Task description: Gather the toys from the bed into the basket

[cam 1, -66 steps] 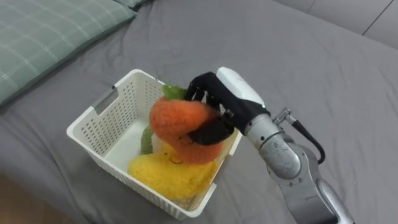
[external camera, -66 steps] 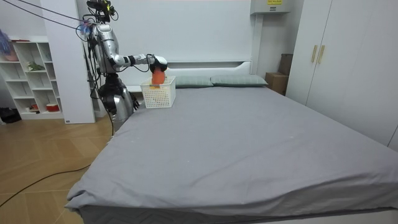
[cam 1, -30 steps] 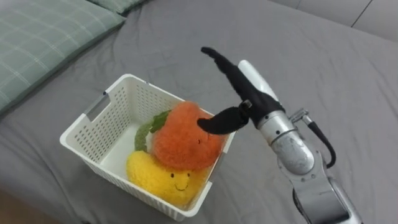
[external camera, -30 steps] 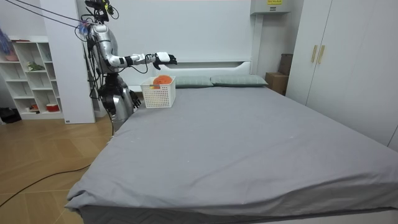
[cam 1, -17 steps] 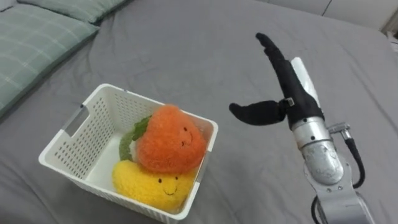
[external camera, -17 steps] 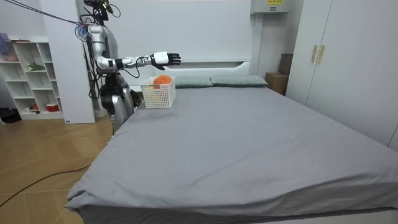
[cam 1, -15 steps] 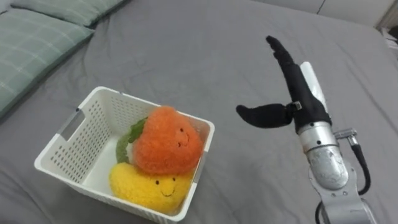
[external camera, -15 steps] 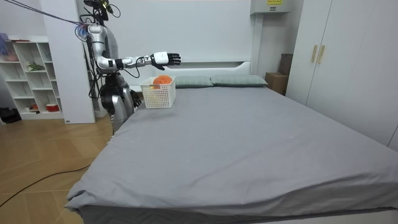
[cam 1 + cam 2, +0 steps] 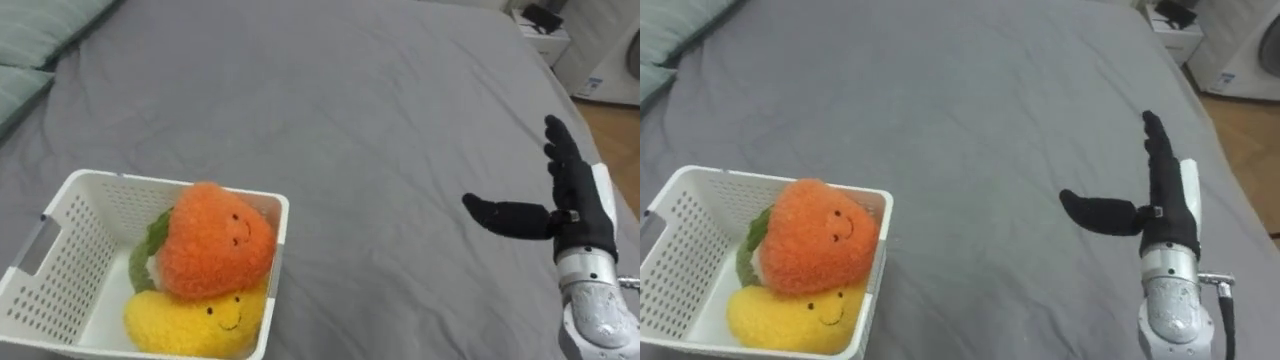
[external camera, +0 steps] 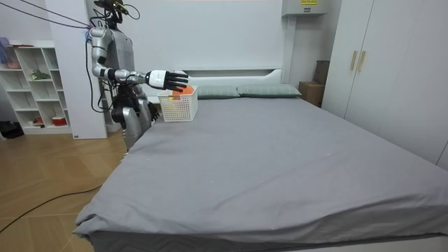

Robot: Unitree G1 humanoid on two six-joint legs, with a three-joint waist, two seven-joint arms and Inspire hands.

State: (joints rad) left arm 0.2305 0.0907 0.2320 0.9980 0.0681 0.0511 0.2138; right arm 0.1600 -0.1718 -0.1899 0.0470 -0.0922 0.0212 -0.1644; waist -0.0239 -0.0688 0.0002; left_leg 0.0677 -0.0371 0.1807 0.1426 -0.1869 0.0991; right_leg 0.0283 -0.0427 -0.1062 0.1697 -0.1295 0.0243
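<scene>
Orange toy (image 9: pixel 215 250) atop yellow toy (image 9: pixel 195 320) in basket (image 9: pixel 130 181); right hand (image 9: pixel 577 212) w/ fingers straight, empty, well apart.

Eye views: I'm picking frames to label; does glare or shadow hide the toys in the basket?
Left eye view: soft even light, no glare on the white basket, orange toy and yellow toy plainly lit. Right eye view: same; the right robot hand hangs well aside, shading neither. Room view: evenly lit too.

One basket (image 9: pixel 150 183), two plush toys (image 9: pixel 215 250) (perhaps a green third).
</scene>
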